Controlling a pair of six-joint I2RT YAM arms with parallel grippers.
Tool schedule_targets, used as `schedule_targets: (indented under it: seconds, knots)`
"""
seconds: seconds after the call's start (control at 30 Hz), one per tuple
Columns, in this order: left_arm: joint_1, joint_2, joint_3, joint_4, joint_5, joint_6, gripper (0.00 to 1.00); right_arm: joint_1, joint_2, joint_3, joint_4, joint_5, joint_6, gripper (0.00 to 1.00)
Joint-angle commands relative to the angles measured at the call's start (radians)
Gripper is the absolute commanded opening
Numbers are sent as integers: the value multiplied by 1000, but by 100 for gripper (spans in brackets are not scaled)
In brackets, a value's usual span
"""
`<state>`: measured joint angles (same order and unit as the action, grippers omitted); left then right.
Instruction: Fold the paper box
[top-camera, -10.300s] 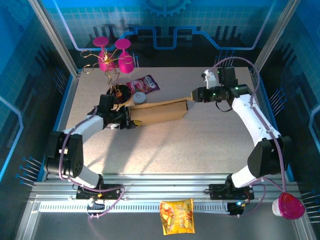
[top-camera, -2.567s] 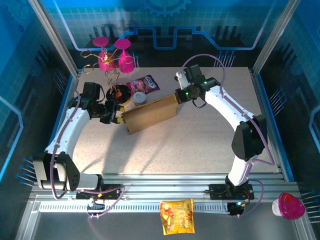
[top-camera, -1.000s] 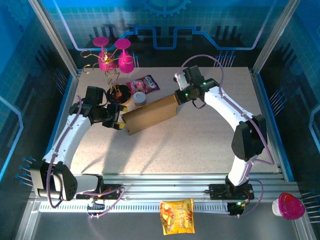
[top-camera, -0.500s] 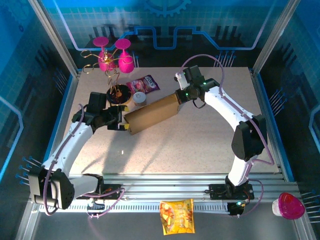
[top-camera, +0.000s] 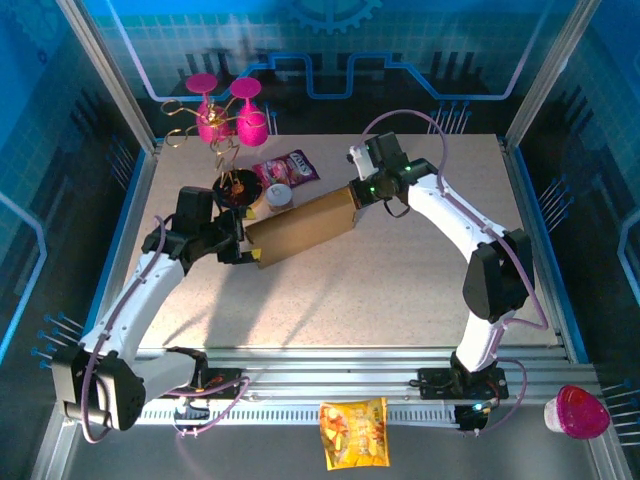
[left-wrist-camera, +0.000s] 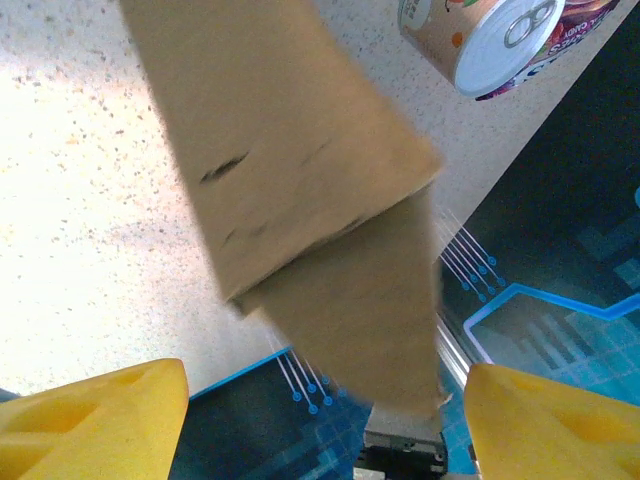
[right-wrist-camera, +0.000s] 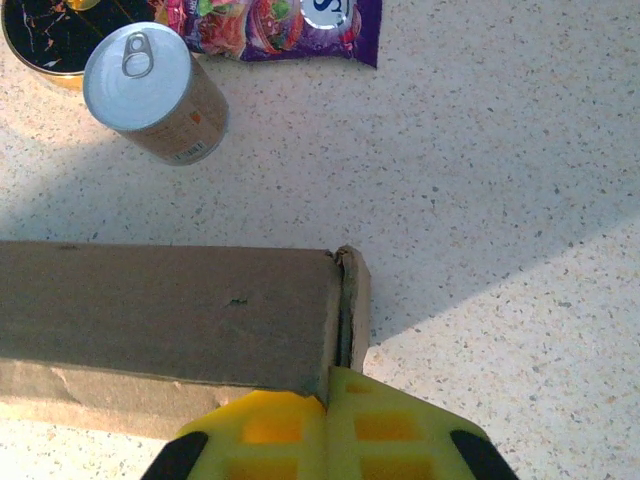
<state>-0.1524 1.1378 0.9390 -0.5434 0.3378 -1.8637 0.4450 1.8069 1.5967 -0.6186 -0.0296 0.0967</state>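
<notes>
The paper box (top-camera: 300, 225) is a long brown cardboard shape held slantwise above the table, its right end farther back. My right gripper (top-camera: 357, 192) is shut on the upright end wall at that right end; in the right wrist view the yellow fingers (right-wrist-camera: 400, 430) pinch the cardboard edge (right-wrist-camera: 345, 300) at the gripper (right-wrist-camera: 330, 400). My left gripper (top-camera: 243, 247) is at the box's left end, open. In the left wrist view its yellow fingers (left-wrist-camera: 90, 420) stand wide apart at the gripper (left-wrist-camera: 325, 430), and the box's end (left-wrist-camera: 300, 180) reaches down between them without touching.
A tin can (top-camera: 279, 196) lies just behind the box, beside a purple snack packet (top-camera: 290, 167) and the black base (top-camera: 232, 188) of a gold stand holding pink glasses (top-camera: 225, 115). A yellow snack bag (top-camera: 353, 432) and a pink cup (top-camera: 577, 412) lie off the table.
The box has swung to a steeper slant as the right arm moved left. In the last second my left gripper has moved right and closed in on the box's left end.
</notes>
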Motion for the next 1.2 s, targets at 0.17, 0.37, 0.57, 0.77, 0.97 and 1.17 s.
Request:
schedule_targets:
  seconds: [0.17,0.37,0.57,0.77,0.97,1.17]
  knots:
    - [-44,-4,-21,16,16,-106,74,20,13,-46,-35,3,-6,0]
    - [-42,12,-64,95,-36,-113,70,20,4,-57,-33,-2,-3,0]
    - [-41,35,-76,133,-86,-98,61,20,-5,-64,-24,-6,-9,0]
    - [-40,33,-96,140,-109,-101,54,11,-24,-58,-22,-31,0,8]
    - [-39,36,-108,150,-119,-106,52,-7,-35,-19,-52,-96,29,29]
    - [-34,48,-100,161,-122,-105,52,-45,-77,-18,-51,-203,145,45]
